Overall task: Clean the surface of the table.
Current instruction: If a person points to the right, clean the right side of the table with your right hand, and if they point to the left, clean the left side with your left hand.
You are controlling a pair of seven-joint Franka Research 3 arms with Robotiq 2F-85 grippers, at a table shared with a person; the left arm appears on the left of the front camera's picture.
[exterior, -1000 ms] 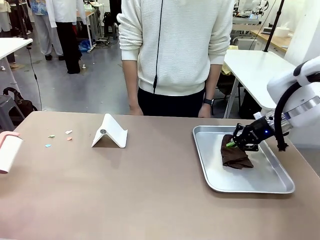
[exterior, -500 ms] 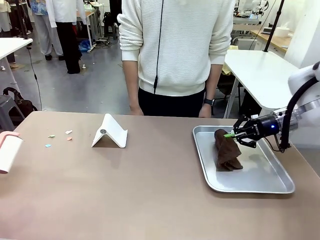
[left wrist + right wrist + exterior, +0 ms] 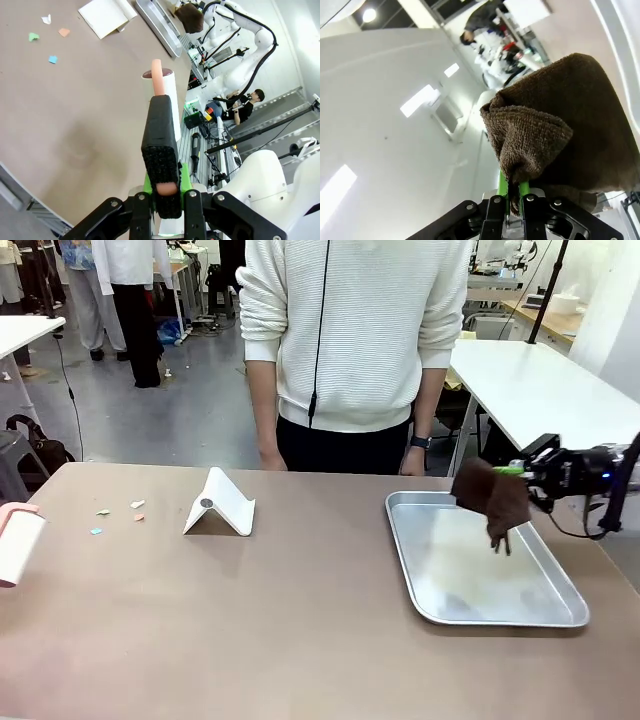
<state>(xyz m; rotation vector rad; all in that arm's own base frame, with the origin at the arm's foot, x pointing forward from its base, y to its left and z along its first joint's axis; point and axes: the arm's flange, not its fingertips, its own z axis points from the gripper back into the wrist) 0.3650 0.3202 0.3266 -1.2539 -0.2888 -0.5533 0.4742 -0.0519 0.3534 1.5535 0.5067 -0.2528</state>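
Cloth (image 3: 490, 498), brown and soft, hangs just above the tray (image 3: 470, 585), pinched tight at its top by the right claw (image 3: 518, 471). The left claw (image 3: 161, 115) is closed on a roller (image 3: 169, 85). Under the tray lies the bench (image 3: 300, 620): hard, smooth, probably heavy. It likely needs wiping, not grabbing.

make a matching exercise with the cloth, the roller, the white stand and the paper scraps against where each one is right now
Things
1. cloth
2. roller
3. white stand
4. paper scraps

Places
a. lying loose on the table, towards its left end
b. clamped in the left gripper
c. hanging from the right gripper, clear of the tray
d. standing on the table, left of the tray

Pairs: 1-c, 2-b, 3-d, 4-a
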